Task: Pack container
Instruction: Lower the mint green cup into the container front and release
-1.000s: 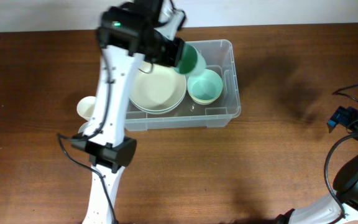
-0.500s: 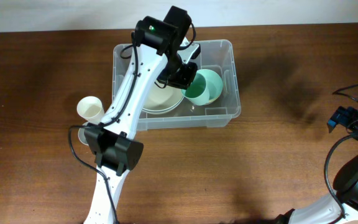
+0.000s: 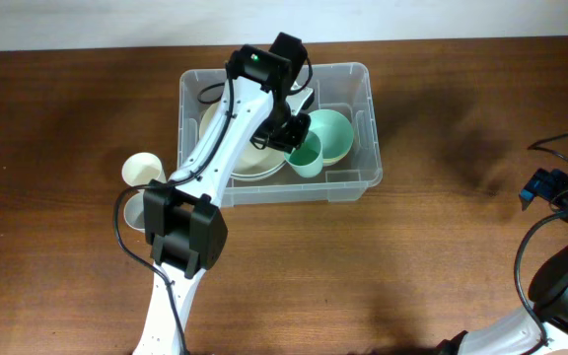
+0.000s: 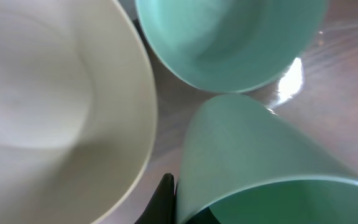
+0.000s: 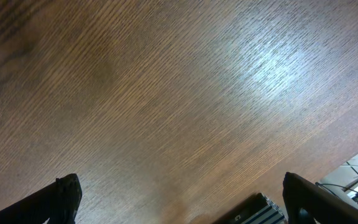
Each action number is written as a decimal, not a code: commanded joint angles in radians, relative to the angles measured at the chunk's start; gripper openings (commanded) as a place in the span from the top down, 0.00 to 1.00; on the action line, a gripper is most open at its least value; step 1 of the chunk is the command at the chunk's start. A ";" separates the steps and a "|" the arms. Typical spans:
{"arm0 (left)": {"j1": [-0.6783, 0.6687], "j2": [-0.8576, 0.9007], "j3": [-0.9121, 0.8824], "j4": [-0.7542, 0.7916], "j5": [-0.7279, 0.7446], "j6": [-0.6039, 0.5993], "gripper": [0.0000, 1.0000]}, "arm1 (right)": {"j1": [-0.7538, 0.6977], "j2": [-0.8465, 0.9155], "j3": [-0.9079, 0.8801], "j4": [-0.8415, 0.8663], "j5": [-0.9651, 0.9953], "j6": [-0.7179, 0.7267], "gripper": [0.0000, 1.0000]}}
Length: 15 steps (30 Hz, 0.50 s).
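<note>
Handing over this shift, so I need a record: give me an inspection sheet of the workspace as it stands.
Surface: brown wooden table, some glare.
Job's things: clear container holds a cream bowl and a green bowl; a green cup is inside it too.
Clutter: cream cup on the table, left of the container.
Grippers: left gripper shut on the green cup; right gripper open above bare wood.
Cables: black cable loops beside the left arm; more cables at the right edge.
Surroundings: white wall behind the table.
</note>
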 commanded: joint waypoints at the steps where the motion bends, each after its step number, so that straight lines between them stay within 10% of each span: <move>1: 0.000 -0.023 -0.029 0.020 -0.031 -0.007 0.99 | -0.005 -0.018 0.013 0.000 0.009 0.003 0.01; 15: 0.000 -0.021 -0.133 0.048 -0.029 -0.018 0.99 | -0.005 -0.018 0.013 0.000 0.009 0.003 0.01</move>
